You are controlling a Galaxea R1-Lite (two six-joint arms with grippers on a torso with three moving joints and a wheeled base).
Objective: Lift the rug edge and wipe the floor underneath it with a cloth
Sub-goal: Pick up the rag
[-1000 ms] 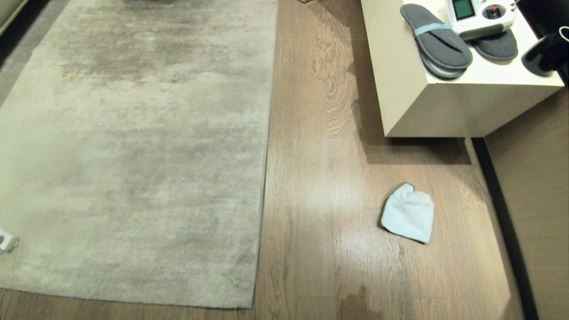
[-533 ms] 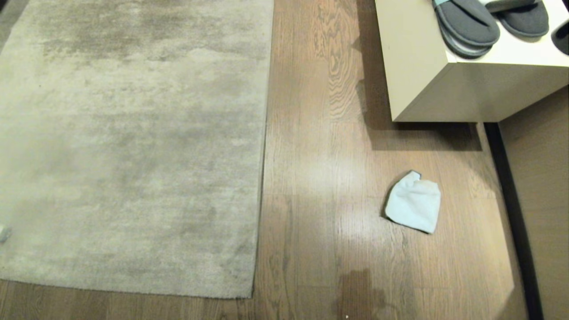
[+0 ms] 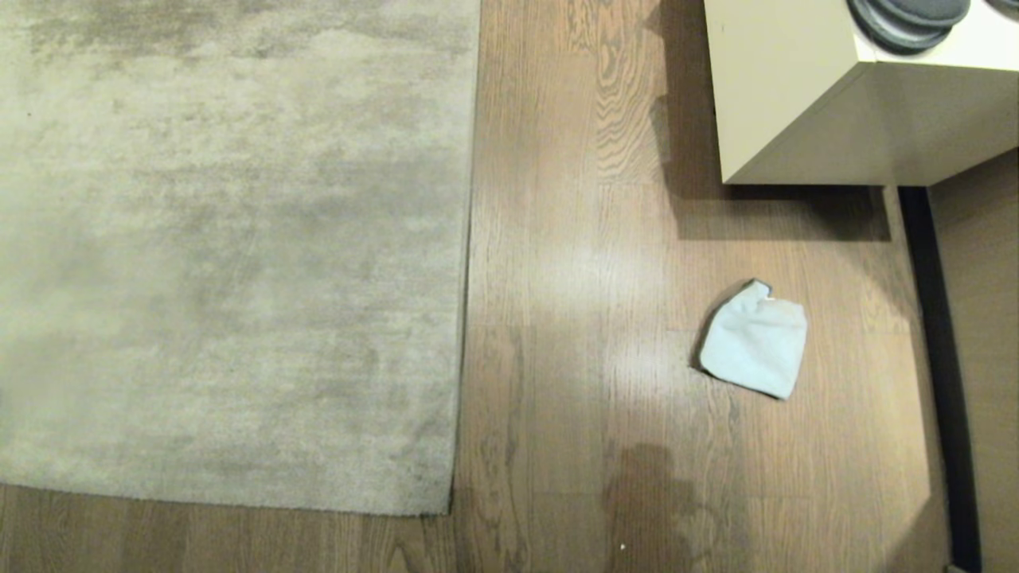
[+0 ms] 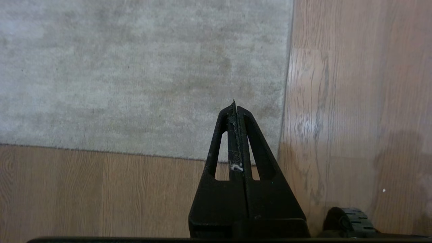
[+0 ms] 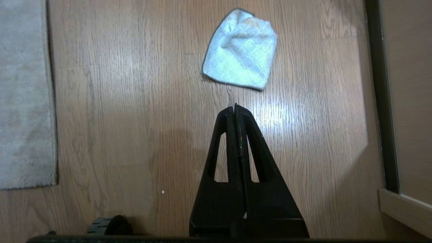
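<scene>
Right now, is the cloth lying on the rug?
No, the cloth lies on the bare floor, well clear of the rug edge and nearer the cabinet side.

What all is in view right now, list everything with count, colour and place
rug: one, mottled grey-beige, flat on the left
rug edge: one, straight, corner near
floor: one, brown wood planks
cloth: one, pale blue, crumpled on floor right of rug
cabinet: one, cream, far right
slippers: dark grey, on cabinet, count unclear
left hand: one, black, shut, above rug corner
right hand: one, black, shut, short of cloth
</scene>
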